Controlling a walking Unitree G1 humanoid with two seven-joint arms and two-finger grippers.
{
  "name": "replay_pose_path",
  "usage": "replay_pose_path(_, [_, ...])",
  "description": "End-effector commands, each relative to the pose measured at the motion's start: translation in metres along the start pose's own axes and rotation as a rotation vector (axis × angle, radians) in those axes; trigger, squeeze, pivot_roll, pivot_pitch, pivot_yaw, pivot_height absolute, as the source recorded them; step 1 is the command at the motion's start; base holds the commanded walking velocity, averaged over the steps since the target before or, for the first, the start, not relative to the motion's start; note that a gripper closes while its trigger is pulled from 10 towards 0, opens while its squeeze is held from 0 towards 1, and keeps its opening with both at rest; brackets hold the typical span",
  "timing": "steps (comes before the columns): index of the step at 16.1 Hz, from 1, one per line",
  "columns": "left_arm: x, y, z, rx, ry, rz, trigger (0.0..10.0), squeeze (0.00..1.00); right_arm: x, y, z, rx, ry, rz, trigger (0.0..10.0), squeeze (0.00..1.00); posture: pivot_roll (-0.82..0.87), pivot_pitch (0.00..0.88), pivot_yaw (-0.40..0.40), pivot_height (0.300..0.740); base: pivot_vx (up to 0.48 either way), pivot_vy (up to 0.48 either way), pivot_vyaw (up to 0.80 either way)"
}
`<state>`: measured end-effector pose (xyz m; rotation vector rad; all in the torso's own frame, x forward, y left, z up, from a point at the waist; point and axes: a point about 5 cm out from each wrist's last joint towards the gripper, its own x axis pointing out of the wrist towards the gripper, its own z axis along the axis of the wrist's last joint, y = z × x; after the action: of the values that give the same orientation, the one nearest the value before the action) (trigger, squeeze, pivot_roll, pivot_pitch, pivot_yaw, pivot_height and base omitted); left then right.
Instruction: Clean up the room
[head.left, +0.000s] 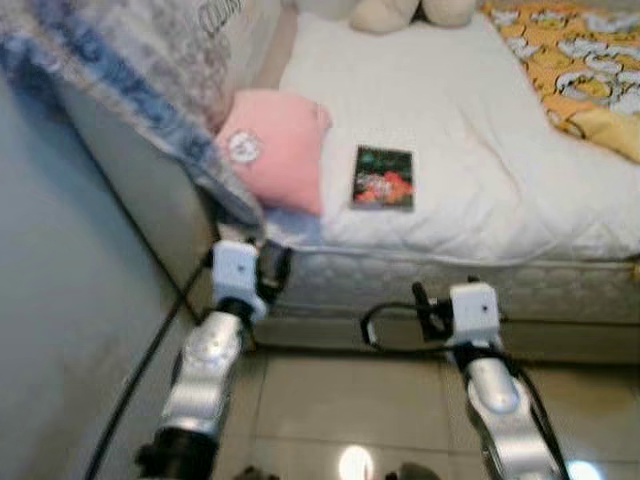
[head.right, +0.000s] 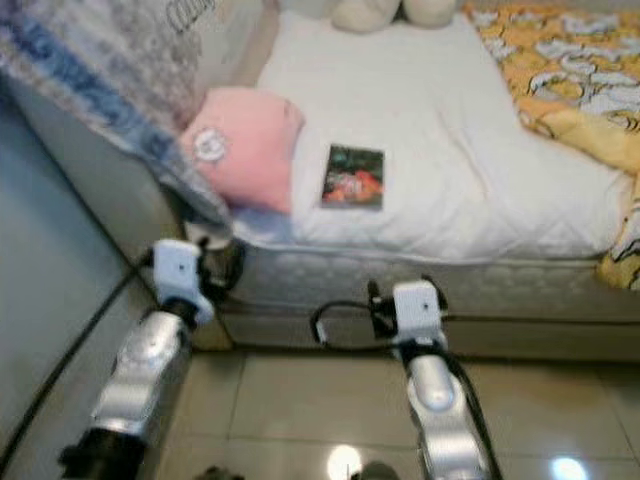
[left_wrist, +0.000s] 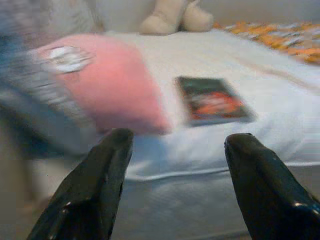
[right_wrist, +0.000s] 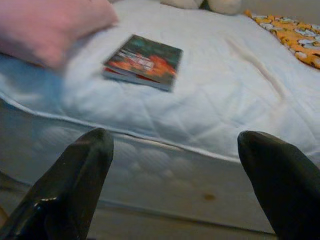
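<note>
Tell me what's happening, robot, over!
Left end effector open, right end effector open, both low before the bed. Book flat on mattress beside pink pillow, untouched. Nothing blocking the book.

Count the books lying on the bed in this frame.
1: a dark-covered book lies flat on the white mattress, just beside the pink pillow. Others could be hidden under the bedding.

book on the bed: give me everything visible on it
The book is a thin paperback with a dark cover carrying a red-orange picture; the title is too blurred to read. It lies closed and flat, cover up, on the white quilted mattress near its front edge, just beside the pink pillow, apparently not touching it. Neither gripper touches it.
</note>
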<state>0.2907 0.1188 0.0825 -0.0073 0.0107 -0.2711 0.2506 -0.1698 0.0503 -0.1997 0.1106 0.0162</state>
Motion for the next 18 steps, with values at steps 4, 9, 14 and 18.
replay_pose_path(4, [0.001, 0.004, 0.000, 0.022, 0.007, -0.002, 10.0, 0.00, 0.001, 0.000, 0.002, 0.011, -0.013, -0.009, 10.0, 0.00, -0.17, 0.000, 0.073, 0.719, 0.000, -0.465, 0.00])
replay_pose_path(9, [0.004, 0.002, 0.001, 0.002, -0.002, 0.008, 10.0, 0.00, 0.001, -0.003, 0.001, 0.011, -0.010, -0.026, 10.0, 0.00, -0.18, 0.000, 0.072, 0.719, 0.000, -0.464, 0.00])
replay_pose_path(14, [0.016, 0.000, -0.039, -0.060, 0.211, 0.052, 10.0, 0.00, 0.011, -0.013, -0.032, 0.065, 0.167, -0.078, 10.0, 0.00, -0.17, 0.000, 0.064, 0.719, 0.050, -0.443, 0.00])
replay_pose_path(18, [-0.026, -0.021, -0.121, -0.009, 0.778, -0.011, 10.0, 0.00, -0.010, -0.016, -0.108, 0.209, 0.711, -0.102, 10.0, 0.00, -0.21, 0.000, 0.071, 0.719, 0.305, -0.367, 0.00])
